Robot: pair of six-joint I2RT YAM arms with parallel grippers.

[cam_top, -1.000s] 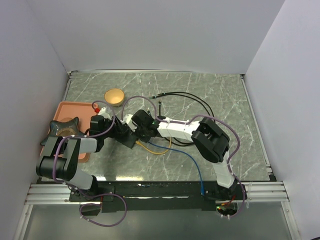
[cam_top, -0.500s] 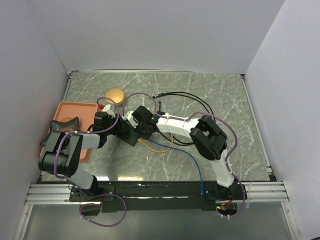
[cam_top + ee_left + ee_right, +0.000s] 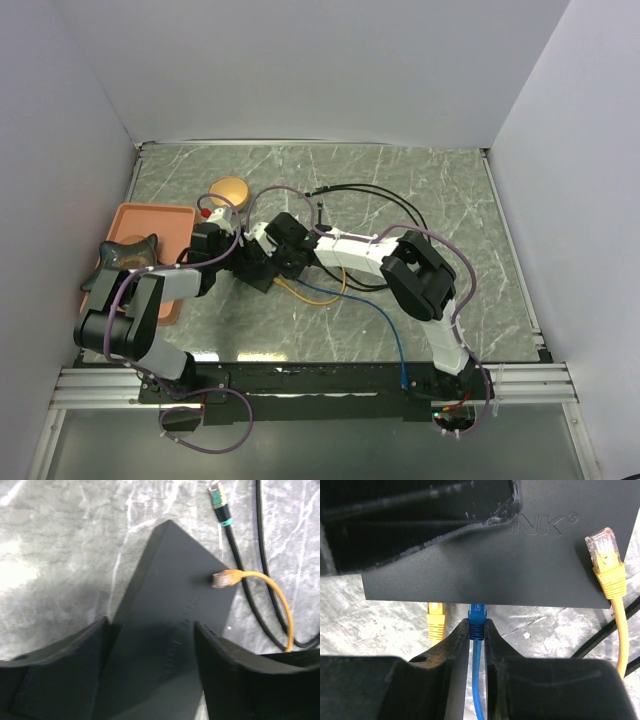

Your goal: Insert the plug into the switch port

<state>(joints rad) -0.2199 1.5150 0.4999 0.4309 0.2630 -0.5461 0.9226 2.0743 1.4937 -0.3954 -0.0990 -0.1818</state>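
- Left gripper (image 3: 150,635) clamps the switch (image 3: 175,580), mid-table, left of centre.
- Right gripper (image 3: 477,630) pinches the blue plug (image 3: 477,614) at the switch's edge.
- Risk: a tilted plug may jam or shove the switch loose.

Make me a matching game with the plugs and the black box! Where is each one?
Things:
1. blue cable plug
2. loose yellow cable plug
3. green-banded plug on the black cable
4. flat matte-black switch box

Places:
A. lying on the grey marble table
B. gripped between the left jaws
C. resting on top of the switch box
D. pinched in the right jaws, at the switch box's socket edge

Pairs: 1-D, 2-C, 3-A, 4-B.
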